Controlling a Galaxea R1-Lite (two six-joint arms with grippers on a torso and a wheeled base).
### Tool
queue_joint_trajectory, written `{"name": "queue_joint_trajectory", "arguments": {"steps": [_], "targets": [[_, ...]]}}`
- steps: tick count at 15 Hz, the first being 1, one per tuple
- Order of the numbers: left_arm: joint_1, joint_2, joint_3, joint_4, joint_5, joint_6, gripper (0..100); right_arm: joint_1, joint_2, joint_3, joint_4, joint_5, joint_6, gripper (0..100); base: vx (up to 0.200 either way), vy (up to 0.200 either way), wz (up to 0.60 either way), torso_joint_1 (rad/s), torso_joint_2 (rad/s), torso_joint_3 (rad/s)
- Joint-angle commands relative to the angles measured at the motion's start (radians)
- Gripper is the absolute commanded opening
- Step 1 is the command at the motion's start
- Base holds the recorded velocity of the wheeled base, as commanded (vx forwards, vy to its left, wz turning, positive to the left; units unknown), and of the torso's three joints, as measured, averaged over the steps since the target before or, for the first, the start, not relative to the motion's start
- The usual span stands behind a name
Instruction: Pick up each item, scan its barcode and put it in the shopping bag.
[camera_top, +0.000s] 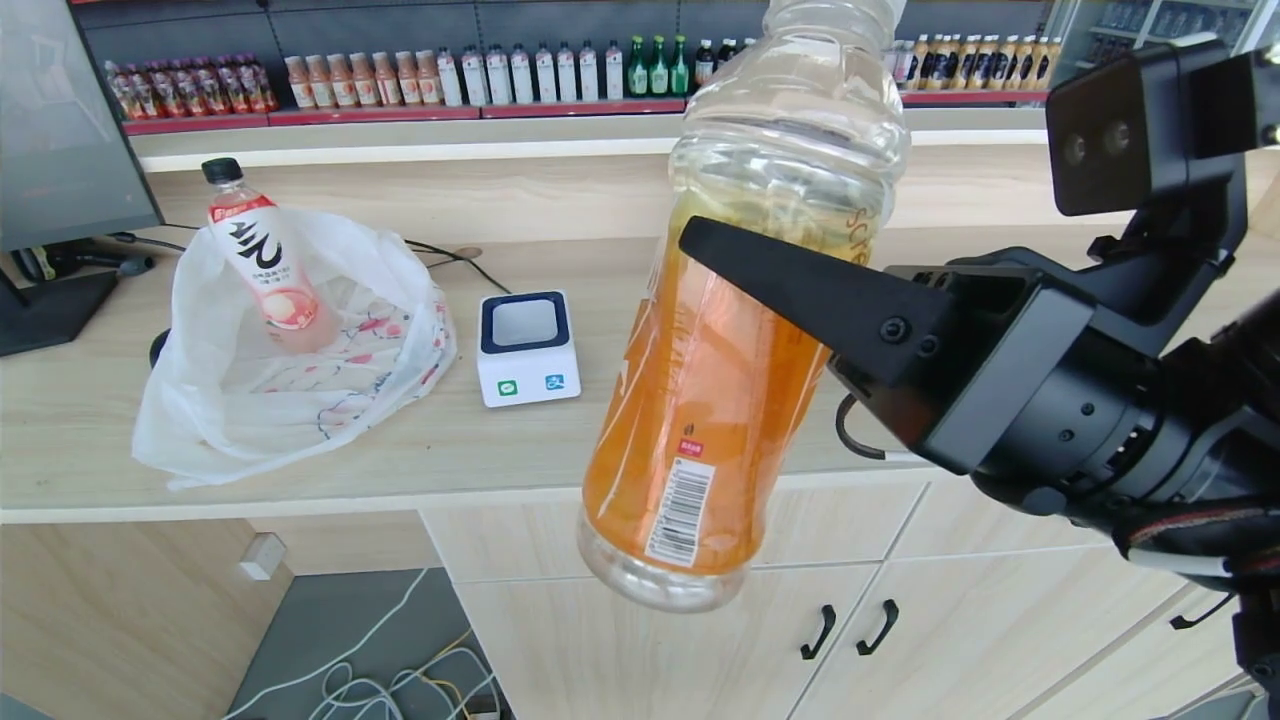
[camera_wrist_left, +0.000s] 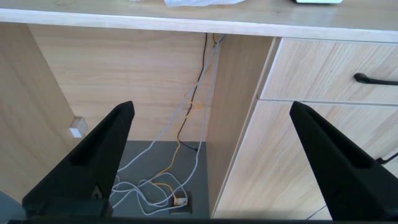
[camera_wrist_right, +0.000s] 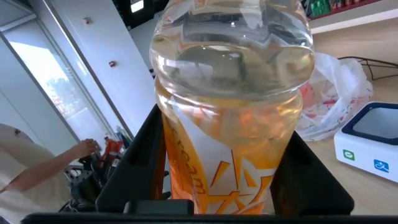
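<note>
Right gripper (camera_top: 722, 255) clamps orange drink bottle (camera_top: 715, 400), held tilted, barcode (camera_top: 680, 512) showing. Left gripper (camera_wrist_left: 211, 155) spread wide, empty, low before counter cabinets (camera_wrist_left: 298, 130).

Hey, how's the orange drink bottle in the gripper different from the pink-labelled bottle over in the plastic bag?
The orange bottle hangs in the right gripper, off the counter; the pink bottle sits in the shopping bag. The orange bottle's drink is deep orange, the pink bottle's pale pink. Both are clear plastic, labelled and tilted.
</note>
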Motion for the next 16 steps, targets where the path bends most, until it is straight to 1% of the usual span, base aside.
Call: {"name": "queue_joint_trajectory", "arguments": {"steps": [1,16], "targets": [[0.001,0.000,0.000,0.000,0.001,0.000,100,0.004,0.005,0.001,-0.002,0.000,0.000,0,0.000,0.000,0.00,0.000,0.00,0.000],[0.001,0.000,0.000,0.000,-0.001,0.000,100,0.007,-0.015,0.028,-0.008,-0.006,0.011,0,0.000,0.000,0.00,0.000,0.00,0.000]]}}
